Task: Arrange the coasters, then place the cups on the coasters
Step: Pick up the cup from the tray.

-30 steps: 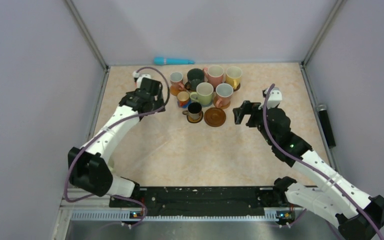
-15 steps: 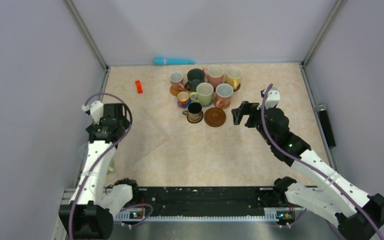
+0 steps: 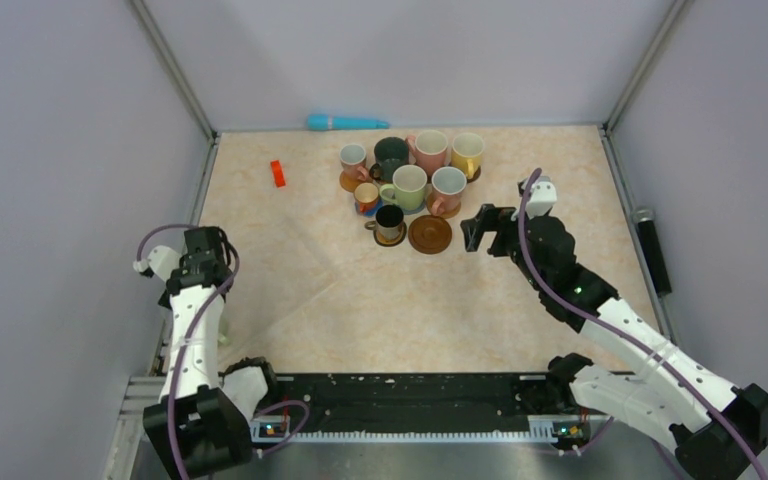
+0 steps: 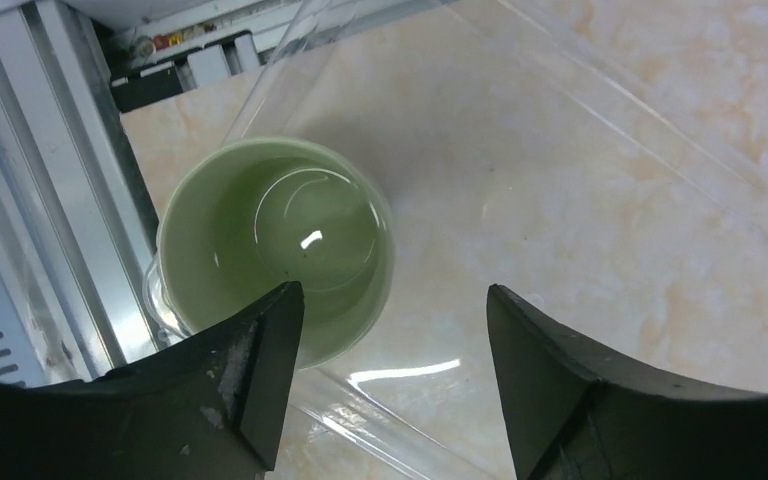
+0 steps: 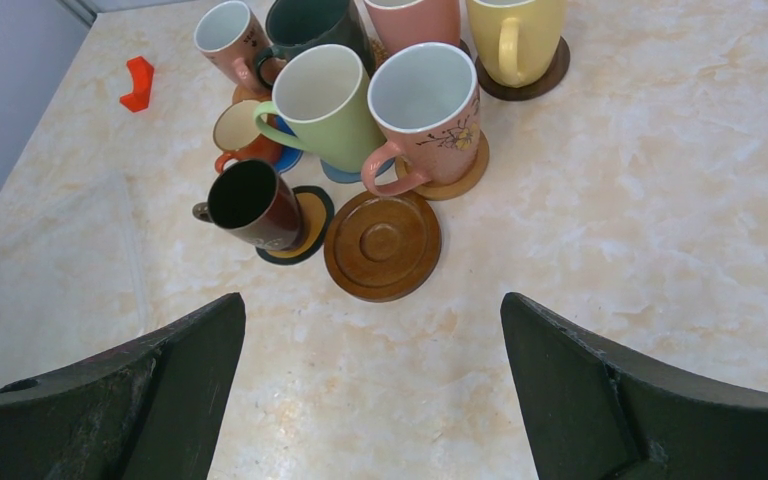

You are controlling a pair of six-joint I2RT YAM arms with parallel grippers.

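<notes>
Cups (image 3: 448, 183) stand bunched at the far middle of the table (image 3: 360, 300). There are eight, all upright, most of them touching a neighbour. Coasters (image 5: 288, 158) peek out from beneath them. The yellow cup (image 5: 515, 35) sits on a dark brown coaster (image 5: 550, 72) and the flowered cup with a pink handle (image 5: 422, 100) on a tan coaster (image 5: 465, 168). The black cup (image 5: 250, 200) sits off-centre on a black-rimmed coaster (image 5: 310, 225). Right against the tan one lies a bare brown coaster (image 5: 381, 246) with nothing on it.

The right gripper (image 5: 370, 305) hangs over the table on the near right side of the bunch. Its jaws are spread wide and hold nothing, and in its wrist view the bare coaster sits between the two fingers.

A ninth cup, the pale green cup (image 4: 280, 240), stands alone and upright by the table's left edge, just beside the metal rail (image 4: 50, 200). The left gripper (image 4: 392, 295) hovers over it with jaws apart, clamped on nothing. One finger covers part of the cup's rim and the other is out over bare tabletop, so one side of the cup lies between them. I cannot tell whether that finger touches the cup.

A small red block (image 3: 277, 173) lies by itself left of the bunch, well apart from it. A blue object (image 3: 345, 122) lies along the back wall.
</notes>
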